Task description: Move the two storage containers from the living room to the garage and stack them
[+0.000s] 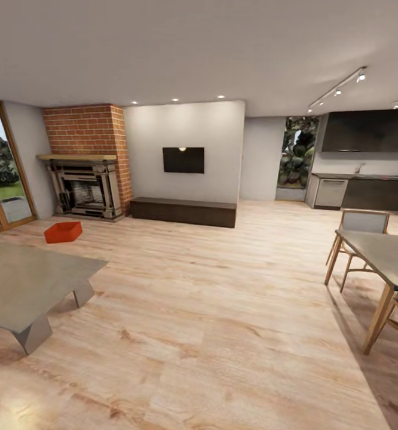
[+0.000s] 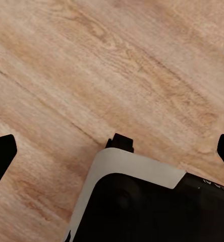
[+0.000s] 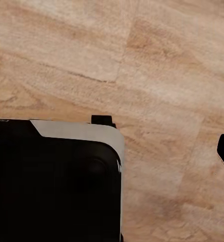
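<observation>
While wood floor [image 1: 223, 334] lies open, one storage container [image 1: 63, 232] sits beside the fireplace [image 1: 85, 188]; hand states seemingly unreadable.

A light wood plank floor [image 1: 223, 310] spans the living room. At middle left of the head view one orange-red storage container [image 1: 63, 232] sits directly on it, just before the fireplace [image 1: 85, 188]. A low grey table [image 1: 25, 280] stands on the planks at lower left, a dark low bench [image 1: 184, 211] at centre, and a dining table [image 1: 384, 254] with chairs at right.
</observation>
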{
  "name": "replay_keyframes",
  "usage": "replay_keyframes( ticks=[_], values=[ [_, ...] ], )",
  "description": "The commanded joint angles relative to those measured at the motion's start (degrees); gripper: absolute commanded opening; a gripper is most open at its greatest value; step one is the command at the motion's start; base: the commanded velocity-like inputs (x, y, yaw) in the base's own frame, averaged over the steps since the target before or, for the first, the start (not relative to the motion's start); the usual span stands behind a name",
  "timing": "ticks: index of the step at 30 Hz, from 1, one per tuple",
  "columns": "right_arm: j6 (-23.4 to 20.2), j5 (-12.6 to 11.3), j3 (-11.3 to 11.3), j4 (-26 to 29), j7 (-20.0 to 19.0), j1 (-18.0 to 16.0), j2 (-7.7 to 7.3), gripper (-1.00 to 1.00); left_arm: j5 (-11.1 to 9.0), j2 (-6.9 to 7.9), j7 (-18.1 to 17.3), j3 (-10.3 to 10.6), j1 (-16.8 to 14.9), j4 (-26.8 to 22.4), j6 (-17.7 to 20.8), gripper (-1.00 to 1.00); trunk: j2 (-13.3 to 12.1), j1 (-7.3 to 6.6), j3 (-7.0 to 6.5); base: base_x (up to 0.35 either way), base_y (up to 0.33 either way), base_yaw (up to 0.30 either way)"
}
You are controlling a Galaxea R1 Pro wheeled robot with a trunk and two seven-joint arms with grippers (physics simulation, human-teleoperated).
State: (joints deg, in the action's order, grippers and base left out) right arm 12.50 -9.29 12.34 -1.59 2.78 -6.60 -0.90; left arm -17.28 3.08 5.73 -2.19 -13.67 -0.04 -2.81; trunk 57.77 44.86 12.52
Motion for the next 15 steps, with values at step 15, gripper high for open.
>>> replay_keyframes(
  ticks=[15],
  values=[
    [0.33,-0.56,0.49,-0.17,0.03,-0.08,0.03,1.0,-0.14,-0.01,0.07,-0.21,-0.04,0.04,-0.17,1.0,0.04,0.04,0.07,0.324,0.0,0.0]
  ],
)
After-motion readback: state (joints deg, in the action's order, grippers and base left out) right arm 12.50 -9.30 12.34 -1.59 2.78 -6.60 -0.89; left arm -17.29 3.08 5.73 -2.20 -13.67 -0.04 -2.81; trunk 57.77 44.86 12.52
